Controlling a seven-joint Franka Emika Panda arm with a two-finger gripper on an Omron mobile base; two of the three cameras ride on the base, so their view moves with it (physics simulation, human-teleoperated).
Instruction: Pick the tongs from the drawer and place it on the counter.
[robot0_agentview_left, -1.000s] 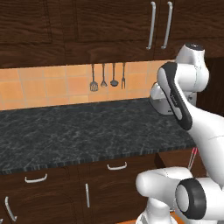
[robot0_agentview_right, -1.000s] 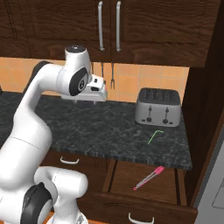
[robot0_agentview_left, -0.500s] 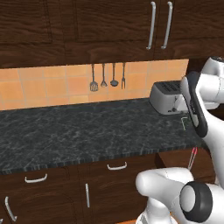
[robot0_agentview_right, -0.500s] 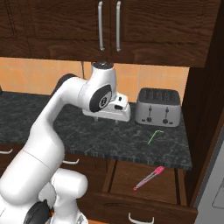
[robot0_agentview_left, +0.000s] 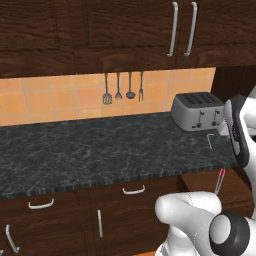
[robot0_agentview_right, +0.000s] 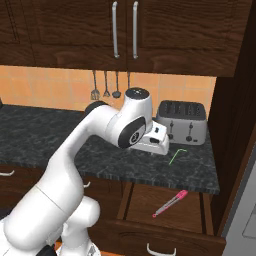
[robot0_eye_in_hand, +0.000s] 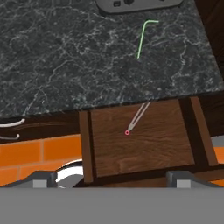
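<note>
The robot's end effector (robot0_eye_in_hand: 107, 176) hangs above the open drawer. In the hand view its two small dark finger tips (robot0_eye_in_hand: 40, 176) stand far apart at the bottom, so it is wide open and holds nothing. In the right base view the white hand sits over the front edge of the table, above the drawer.

The dark brown wooden drawer (robot0_agentview_right: 137, 200) with its lighter reddish-brown floor is pulled out below the table's right end. The slim pink tongs with a pale tip (robot0_agentview_right: 170, 203) lie flat on the drawer floor, slanting, near the middle. In the hand view the tongs (robot0_eye_in_hand: 137, 117) look thin and grey with a small red end, and they reach from the middle of the drawer floor toward the table edge. In the left base view the tongs (robot0_agentview_left: 219, 180) show as a thin pink stick under the table's right end.

The long black stone table with grey veins (robot0_agentview_right: 60, 142) carries a silver toaster (robot0_agentview_right: 181, 121) by the back wall at its right end. A small green L-shaped line (robot0_agentview_right: 176, 155) is marked on the table in front of the toaster. Four dark grey long-handled kitchen tools (robot0_agentview_left: 123, 88) hang on the orange tiled wall.
</note>
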